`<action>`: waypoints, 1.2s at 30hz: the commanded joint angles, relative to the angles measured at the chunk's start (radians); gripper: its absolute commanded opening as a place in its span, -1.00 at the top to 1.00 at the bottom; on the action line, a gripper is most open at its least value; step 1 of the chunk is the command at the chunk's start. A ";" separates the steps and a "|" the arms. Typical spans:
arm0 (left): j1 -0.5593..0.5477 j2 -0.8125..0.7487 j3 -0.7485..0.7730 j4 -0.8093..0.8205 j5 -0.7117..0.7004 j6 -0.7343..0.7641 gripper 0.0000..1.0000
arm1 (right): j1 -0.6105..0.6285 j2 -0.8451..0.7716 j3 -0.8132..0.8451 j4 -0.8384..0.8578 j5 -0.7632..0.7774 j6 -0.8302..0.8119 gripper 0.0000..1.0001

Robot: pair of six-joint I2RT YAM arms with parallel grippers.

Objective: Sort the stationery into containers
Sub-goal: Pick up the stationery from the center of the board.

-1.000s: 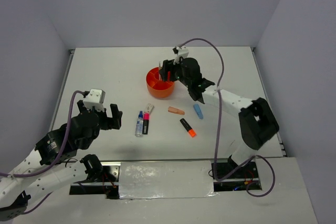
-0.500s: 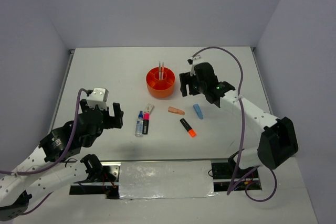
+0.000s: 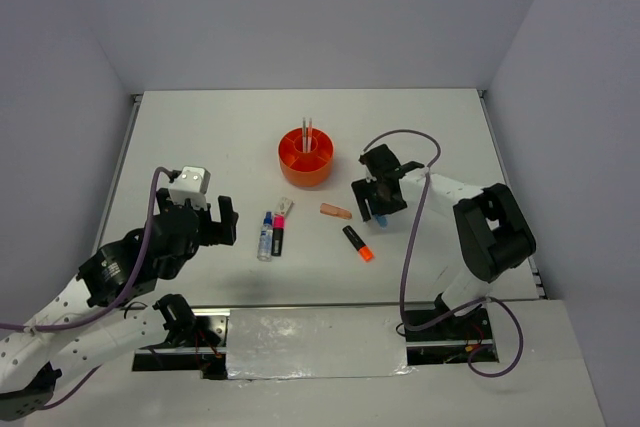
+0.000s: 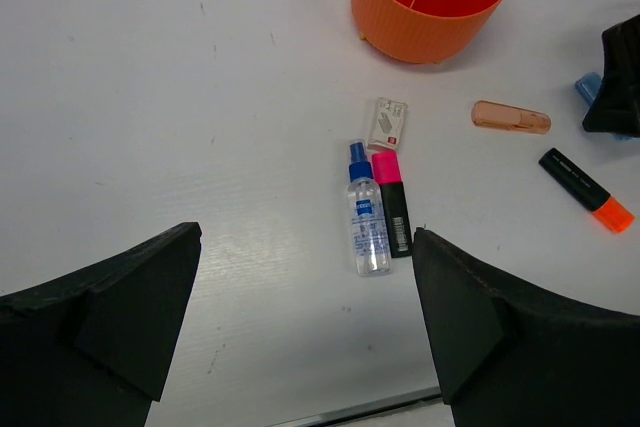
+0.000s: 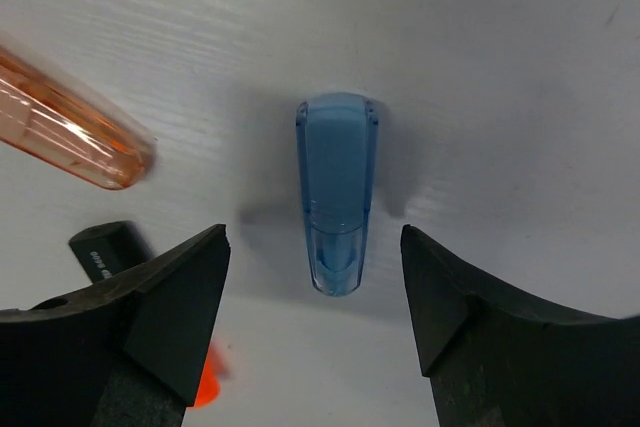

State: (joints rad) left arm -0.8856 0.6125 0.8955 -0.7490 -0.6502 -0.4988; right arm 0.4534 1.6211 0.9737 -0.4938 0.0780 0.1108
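Bright orange organiser [image 3: 305, 159], fine vertical ribbing on its wall, on a plain white table [image 3: 200, 147]. Two thin pens [image 3: 305, 133] stand in it, one pale grey, one orange. Just in front of the organiser: a small white card [image 4: 388, 123] with a red mark, a clear spray bottle [image 4: 367, 222] with blue cap and blue label, and a pink highlighter [image 4: 393, 209] with a black barrel and white barcode. To the organiser's front right, a see-through peach piece [image 4: 511, 116], a black highlighter [image 4: 586, 189] tipped orange, and a translucent light-blue piece [image 5: 337, 177].

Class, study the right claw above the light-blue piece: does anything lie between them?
Nothing visible does. The light-blue piece lies bare on the table between the open fingers of the right claw. The peach piece and the orange-black highlighter lie off to one side, apart from it.
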 commanded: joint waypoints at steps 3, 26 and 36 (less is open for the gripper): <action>0.005 -0.005 -0.003 0.042 0.015 0.023 -0.99 | -0.015 0.062 -0.026 0.015 -0.047 -0.016 -0.26; 0.005 0.162 0.069 0.534 0.478 -0.216 -0.98 | 0.306 -0.498 -0.075 0.119 0.003 0.187 1.00; 0.005 0.328 0.154 0.589 0.564 -0.248 -0.85 | 0.479 -0.745 -0.125 0.285 -0.037 0.262 1.00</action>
State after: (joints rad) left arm -0.8810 0.9356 1.0149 -0.2337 -0.1333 -0.7193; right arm 0.9115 0.8925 0.8558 -0.3038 0.0483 0.3386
